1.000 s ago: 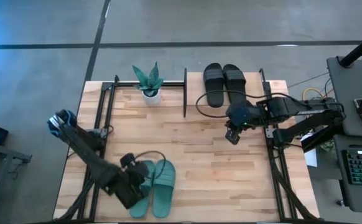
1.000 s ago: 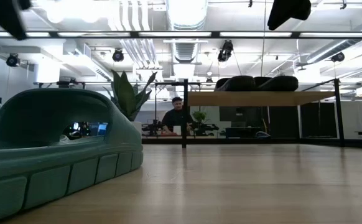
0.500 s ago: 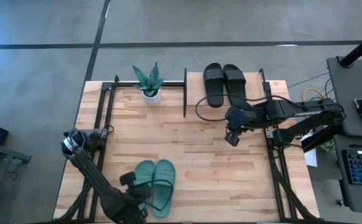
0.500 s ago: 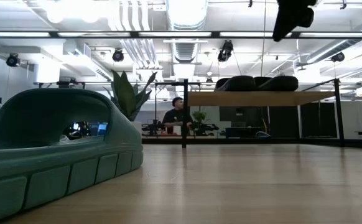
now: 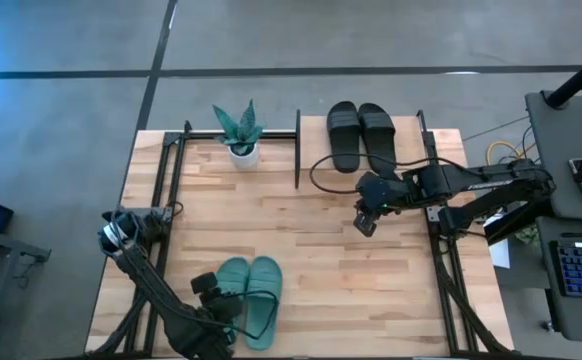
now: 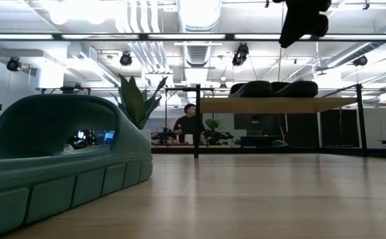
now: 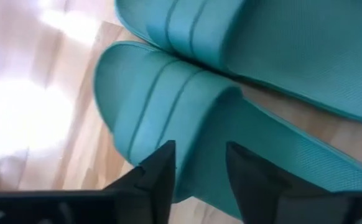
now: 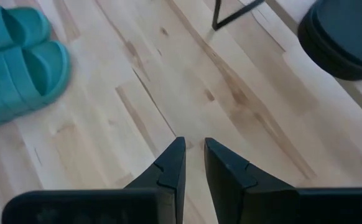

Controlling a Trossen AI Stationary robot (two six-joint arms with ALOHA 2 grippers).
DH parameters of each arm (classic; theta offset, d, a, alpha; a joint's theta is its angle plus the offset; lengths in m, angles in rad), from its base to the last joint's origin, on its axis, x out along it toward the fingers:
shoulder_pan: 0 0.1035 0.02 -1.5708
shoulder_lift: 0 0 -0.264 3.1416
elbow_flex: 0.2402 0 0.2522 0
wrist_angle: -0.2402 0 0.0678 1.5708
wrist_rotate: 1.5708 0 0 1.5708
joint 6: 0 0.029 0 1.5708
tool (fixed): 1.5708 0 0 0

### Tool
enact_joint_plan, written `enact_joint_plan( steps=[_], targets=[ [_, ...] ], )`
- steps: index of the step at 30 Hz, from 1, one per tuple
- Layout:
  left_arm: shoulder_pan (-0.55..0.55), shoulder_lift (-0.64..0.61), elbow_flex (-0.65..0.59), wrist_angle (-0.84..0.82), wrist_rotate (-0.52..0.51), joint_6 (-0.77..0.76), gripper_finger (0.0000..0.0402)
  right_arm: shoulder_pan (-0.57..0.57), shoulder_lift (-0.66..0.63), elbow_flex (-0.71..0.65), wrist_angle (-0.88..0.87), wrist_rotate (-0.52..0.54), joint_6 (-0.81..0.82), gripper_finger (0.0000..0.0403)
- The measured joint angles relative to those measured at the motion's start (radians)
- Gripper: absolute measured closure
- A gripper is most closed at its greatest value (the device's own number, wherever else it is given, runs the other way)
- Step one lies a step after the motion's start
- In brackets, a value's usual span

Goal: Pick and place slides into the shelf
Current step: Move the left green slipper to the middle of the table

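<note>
Below, we see the left claw [image 7: 199,171] at the counter's [image 5: 301,230] near edge, fingers parted above the nearer teal slide [image 7: 187,118] and gripping nothing. We note the teal pair [image 5: 251,297] lies side by side on the counter. We find the black slides [image 5: 359,133] resting atop the shelf [image 5: 441,138] at the far edge. We see the right claw [image 8: 192,163] hovering mid-counter, its fingers nearly together and empty

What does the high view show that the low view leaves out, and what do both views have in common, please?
Only the high view shows the left claw beside the teal slides and the plant's white pot. Only the low view shows a person seated behind. Both show the black slides on the shelf.
</note>
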Motion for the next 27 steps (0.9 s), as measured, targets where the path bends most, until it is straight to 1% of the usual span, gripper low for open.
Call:
enact_joint_plan(
  steps=[4,7,18,20,22,24,27],
  targets=[
    [-0.002,0.000,-0.033,0.035,0.005,0.009,0.0238,-0.008,0.000,-0.001,0.008,0.001,0.003,0.0351],
    [-0.002,0.000,-0.057,0.032,-0.001,0.042,0.0222,-0.013,0.000,-0.001,0.010,0.006,0.004,0.0351],
    [0.013,0.000,-0.189,0.070,-0.022,0.048,0.0220,-0.013,0.000,-0.001,0.015,0.013,0.023,0.0351],
    [0.022,0.000,-0.199,0.071,-0.022,0.048,0.0228,-0.013,0.000,-0.001,0.015,0.022,0.024,0.0351],
    [0.028,0.000,-0.207,0.080,-0.029,0.048,0.0245,-0.013,0.000,-0.001,0.015,0.025,0.024,0.0351],
    [0.034,0.000,-0.210,0.085,-0.046,0.049,0.0272,-0.013,0.000,-0.001,0.015,0.025,0.024,0.0351],
    [0.047,0.000,-0.222,0.105,-0.053,0.055,0.0322,-0.013,0.000,-0.001,0.015,0.025,0.035,0.0351]
  ],
)
